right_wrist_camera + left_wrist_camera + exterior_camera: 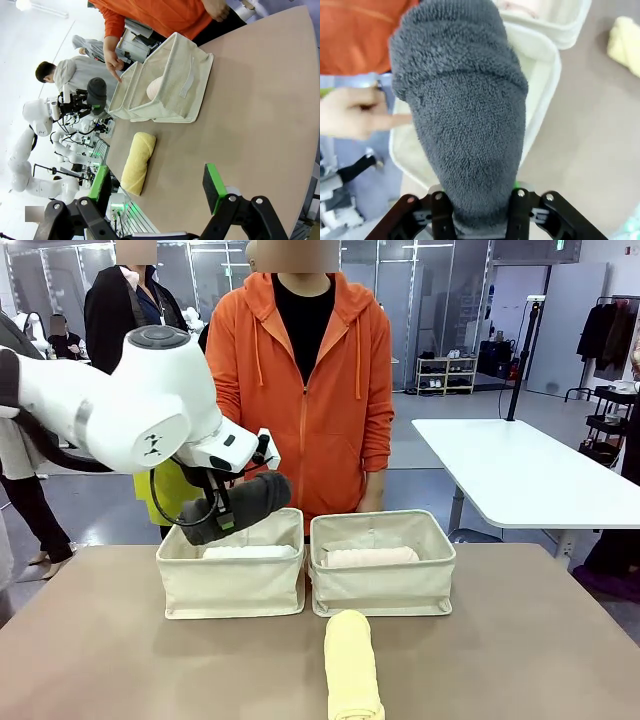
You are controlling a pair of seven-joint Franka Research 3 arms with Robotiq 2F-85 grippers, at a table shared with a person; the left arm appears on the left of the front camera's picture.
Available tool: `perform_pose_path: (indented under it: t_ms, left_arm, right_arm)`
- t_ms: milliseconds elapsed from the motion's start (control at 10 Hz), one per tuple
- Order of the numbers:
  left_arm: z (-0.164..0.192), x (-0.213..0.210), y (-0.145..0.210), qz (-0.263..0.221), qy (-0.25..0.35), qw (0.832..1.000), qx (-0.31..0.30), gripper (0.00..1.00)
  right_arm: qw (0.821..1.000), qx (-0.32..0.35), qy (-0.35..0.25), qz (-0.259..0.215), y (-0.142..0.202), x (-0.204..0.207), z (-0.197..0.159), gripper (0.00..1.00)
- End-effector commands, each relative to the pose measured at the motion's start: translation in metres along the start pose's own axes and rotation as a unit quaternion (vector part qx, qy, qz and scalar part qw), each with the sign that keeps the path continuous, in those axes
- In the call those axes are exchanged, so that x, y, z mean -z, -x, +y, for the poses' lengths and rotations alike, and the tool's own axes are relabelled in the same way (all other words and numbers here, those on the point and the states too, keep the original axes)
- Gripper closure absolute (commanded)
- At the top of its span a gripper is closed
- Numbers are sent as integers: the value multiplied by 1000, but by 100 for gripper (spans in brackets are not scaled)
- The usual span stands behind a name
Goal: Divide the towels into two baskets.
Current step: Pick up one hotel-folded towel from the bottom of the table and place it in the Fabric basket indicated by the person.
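My left gripper (pixel 222 512) is shut on a dark grey towel (pixel 245 500) and holds it just above the back of the left basket (pixel 230 588). A white towel (pixel 250 552) lies in that basket. The right basket (pixel 385 590) holds a pale pink towel (pixel 368 557). A pale yellow towel (pixel 352 665) lies on the table in front of the right basket. In the left wrist view the grey towel (pixel 465 115) rises from between the fingers over the basket's rim (pixel 542 65). My right gripper (pixel 156 185) is open above the table, short of the yellow towel (pixel 137 162).
A person in an orange hoodie (pixel 300 390) stands right behind the baskets, one hand (pixel 350 115) pointing near the left basket's far side. The brown table (pixel 520 640) has free room left and right of the baskets. A white table (pixel 520 470) stands behind on the right.
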State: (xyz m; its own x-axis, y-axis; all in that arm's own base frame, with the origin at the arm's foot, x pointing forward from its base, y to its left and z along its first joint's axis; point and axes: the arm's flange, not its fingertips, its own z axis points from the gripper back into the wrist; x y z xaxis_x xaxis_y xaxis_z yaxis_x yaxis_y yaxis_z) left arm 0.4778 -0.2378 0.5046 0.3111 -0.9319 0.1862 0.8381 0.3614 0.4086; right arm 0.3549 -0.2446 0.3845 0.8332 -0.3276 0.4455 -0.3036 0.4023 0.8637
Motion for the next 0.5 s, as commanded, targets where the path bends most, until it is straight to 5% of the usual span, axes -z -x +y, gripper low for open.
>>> perform_pose_path:
  t_ms: [0,300,400]
  left_arm:
    - [-7,-14,8,1,-16,1000,-14,60]
    - [0,3,-2,0,2,1000,-1,60]
    - [5,4,-2,13,-2,999,52,60]
  right_arm:
    - [1000,-4,1,4,0,-1,3,7]
    - [1000,-4,1,4,0,-1,3,7]
    - [1000,-4,1,4,0,-1,3,7]
